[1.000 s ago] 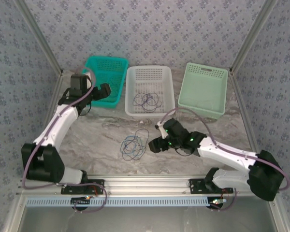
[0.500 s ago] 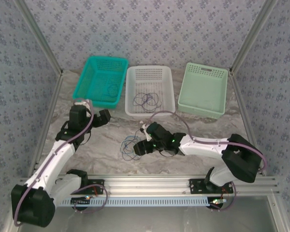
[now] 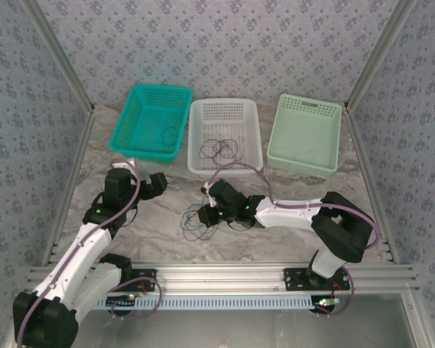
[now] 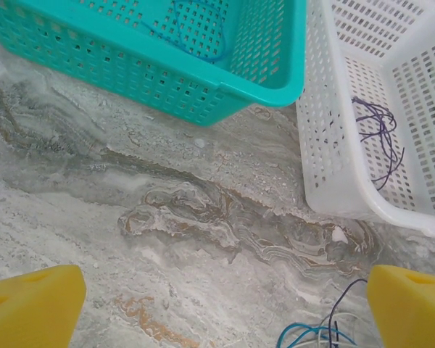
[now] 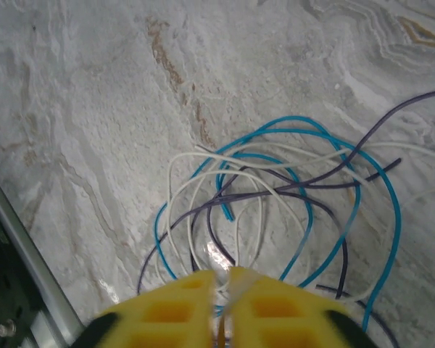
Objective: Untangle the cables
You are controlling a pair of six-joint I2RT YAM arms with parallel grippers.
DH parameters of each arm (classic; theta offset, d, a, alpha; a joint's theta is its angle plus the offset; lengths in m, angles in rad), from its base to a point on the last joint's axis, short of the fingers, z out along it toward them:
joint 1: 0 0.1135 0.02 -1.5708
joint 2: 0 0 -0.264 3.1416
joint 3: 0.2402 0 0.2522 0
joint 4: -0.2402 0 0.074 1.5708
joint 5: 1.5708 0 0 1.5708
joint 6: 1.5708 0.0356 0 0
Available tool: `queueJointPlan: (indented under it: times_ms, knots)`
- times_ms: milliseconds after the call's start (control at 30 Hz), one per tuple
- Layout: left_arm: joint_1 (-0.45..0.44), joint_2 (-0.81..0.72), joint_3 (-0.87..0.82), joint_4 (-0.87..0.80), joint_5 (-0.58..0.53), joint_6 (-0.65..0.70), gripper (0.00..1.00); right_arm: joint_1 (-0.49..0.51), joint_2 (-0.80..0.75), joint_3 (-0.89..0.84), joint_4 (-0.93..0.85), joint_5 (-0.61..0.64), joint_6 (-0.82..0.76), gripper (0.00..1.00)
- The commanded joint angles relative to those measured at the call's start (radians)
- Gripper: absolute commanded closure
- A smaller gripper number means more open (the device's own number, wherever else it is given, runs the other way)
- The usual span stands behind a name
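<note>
On the marble bench, the right hand is pressed together on the cables, while the left hand hovers spread.

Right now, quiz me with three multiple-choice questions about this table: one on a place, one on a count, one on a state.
1. Where does the cable tangle lie? A on the table before the white basket; B on the metal rail; C draped over the left arm.
2. How many baskets are there? A two; B three; C four.
3. How do the right jaws stand? A spread wide; B shut; C half open.
Answers: 1 A, the top view shows it on marble; 2 B, a teal basket, the white one and a green basket; 3 B, the yellow fingers meet, pinching the tangle.
</note>
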Motion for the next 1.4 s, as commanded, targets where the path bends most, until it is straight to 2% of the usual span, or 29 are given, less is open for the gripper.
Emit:
queueJointPlan:
  times_ms: [0, 100, 300, 533, 633, 1000, 1167, 1367]
  knots:
    - [-0.006, -0.022, -0.017, 0.005, -0.014, -0.013, 0.01, 0.02, -0.113, 0.021, -0.041, 0.075, -0.059, 0.99]
    - [-0.018, -0.022, -0.026, 0.016, -0.007, -0.024, 0.01, 0.02, -0.205, 0.027, -0.084, 0.088, -0.098, 1.0]
    - [-0.099, -0.018, -0.031, 0.047, -0.026, -0.027, 0.0, 0.017, -0.341, 0.094, -0.223, 0.055, -0.187, 1.0]
    - [-0.178, 0.002, -0.036, 0.062, -0.072, -0.03, 0.01, 0.008, -0.528, 0.131, -0.322, 0.114, -0.263, 1.0]
    - [-0.203, -0.001, -0.043, 0.086, -0.076, -0.036, 0.01, -0.004, -0.58, 0.164, -0.372, 0.101, -0.293, 1.0]
    - [-0.381, -0.093, -0.098, 0.285, -0.038, 0.04, 0.01, -0.032, -0.709, 0.228, -0.397, 0.066, -0.347, 1.0]
    - [-0.443, -0.058, -0.101, 0.378, 0.034, 0.064, 0.01, -0.047, -0.726, 0.259, -0.371, 0.027, -0.347, 1.0]
    - [-0.538, 0.036, -0.075, 0.453, 0.064, 0.109, 0.01, -0.053, -0.725, 0.261, -0.342, 0.027, -0.338, 1.0]
